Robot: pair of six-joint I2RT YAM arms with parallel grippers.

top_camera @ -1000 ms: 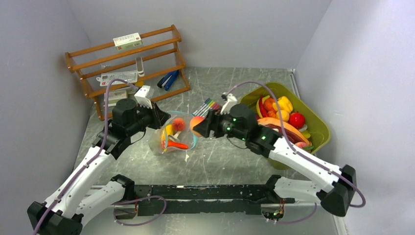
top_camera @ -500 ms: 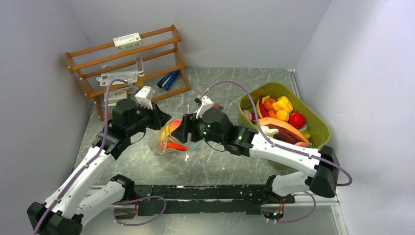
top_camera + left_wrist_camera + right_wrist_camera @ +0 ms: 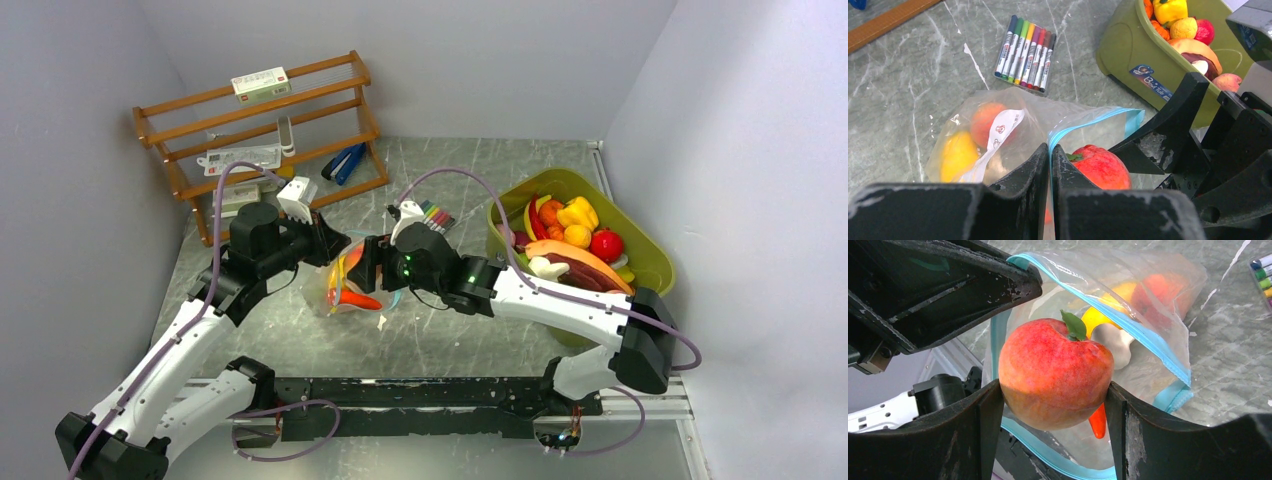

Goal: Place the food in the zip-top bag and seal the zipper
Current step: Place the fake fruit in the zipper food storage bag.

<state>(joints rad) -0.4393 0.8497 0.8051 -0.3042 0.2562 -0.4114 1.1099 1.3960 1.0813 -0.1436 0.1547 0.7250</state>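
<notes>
While the left gripper point(image 3: 1049, 152) pinches the zipper point(image 3: 1089, 121) (teal), the right gripper point(image 3: 1052, 396) clasps a peach point(image 3: 1048, 365).

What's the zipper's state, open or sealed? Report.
Open: left gripper pinches one zipper lip; blue strips gape apart; right gripper holds a peach at the mouth.

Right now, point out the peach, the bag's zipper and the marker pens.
peach point(image 3: 1055, 372), right wrist view, middle of skin.
zipper point(image 3: 1148, 342), right wrist view, upper strip.
marker pens point(image 3: 1026, 54), left wrist view, pack's middle.

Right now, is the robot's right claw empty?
No, the right gripper is clamped on a red-orange peach, holding it at the open mouth of the zip-top bag.
</notes>
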